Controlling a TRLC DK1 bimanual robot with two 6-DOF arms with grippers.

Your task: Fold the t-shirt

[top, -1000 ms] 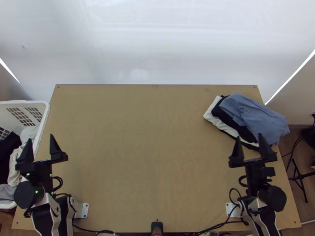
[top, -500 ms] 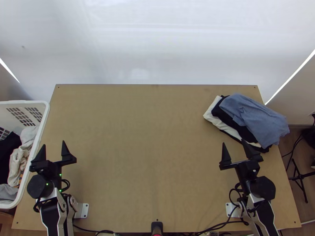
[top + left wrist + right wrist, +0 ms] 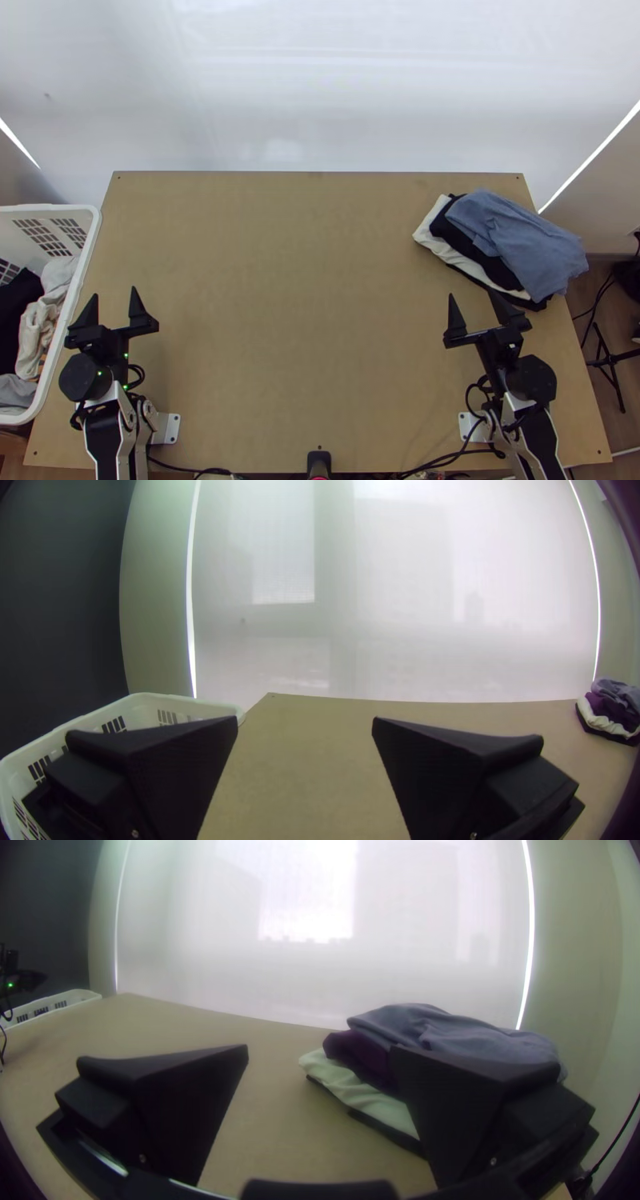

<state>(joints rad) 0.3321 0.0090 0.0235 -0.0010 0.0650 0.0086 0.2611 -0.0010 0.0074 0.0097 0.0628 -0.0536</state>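
A stack of folded cloths lies at the table's far right corner, with a blue-grey cloth (image 3: 520,240) on top, dark and white layers beneath it. Which of them is a t-shirt I cannot tell. My left gripper (image 3: 115,291) stands open near the table's left edge, beside the basket. My right gripper (image 3: 472,294) is open just on the near side of the stack. In the left wrist view the left gripper (image 3: 305,723) has nothing between its fingers. In the right wrist view the right gripper (image 3: 320,1050) is likewise without cloth, the blue-grey cloth (image 3: 460,1033) lying beyond it.
A white basket (image 3: 90,240) at the left of the table holds a black cloth (image 3: 18,308) and light cloths (image 3: 40,320). The wooden table (image 3: 296,280) lies between the two arms. Cables run along its near edge, and a pale screen stands behind its far edge.
Both arms have shifted: the left gripper moved right, away from the basket, and the right gripper moved slightly left. Both drew a little toward the near edge. The stack has not moved.
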